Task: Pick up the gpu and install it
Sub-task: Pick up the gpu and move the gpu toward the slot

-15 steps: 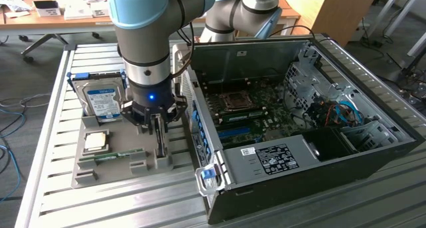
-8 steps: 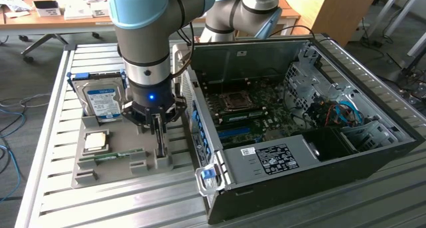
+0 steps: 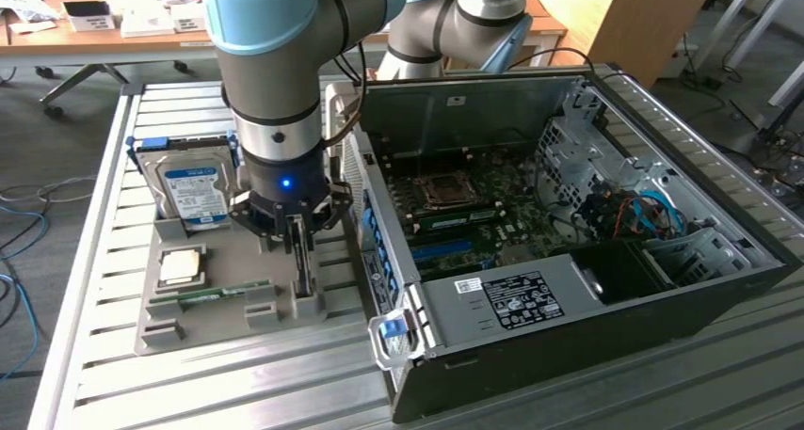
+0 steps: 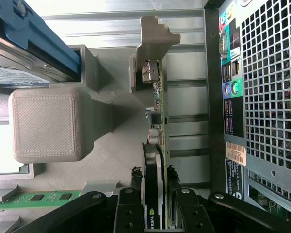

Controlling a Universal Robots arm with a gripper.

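Observation:
The gpu (image 3: 301,265) stands on edge in a slot of the grey holder tray (image 3: 226,328), between the tray's other parts and the open computer case (image 3: 566,261). My gripper (image 3: 297,234) hangs straight above it, pointing down. In the wrist view the gpu (image 4: 161,111) shows its green board edge, metal connectors and dark cooler. My gripper (image 4: 155,216) has its black fingers (image 4: 128,213) pressed against both faces of the card, shut on it. The card still sits in its grey end support (image 4: 153,34).
On the tray lie a hard drive (image 3: 195,190) with a blue-white label, a CPU (image 3: 183,265) and a narrow green memory stick (image 3: 214,294). The case's motherboard (image 3: 477,214) lies exposed. The case's perforated rear panel (image 4: 266,97) stands close beside the card.

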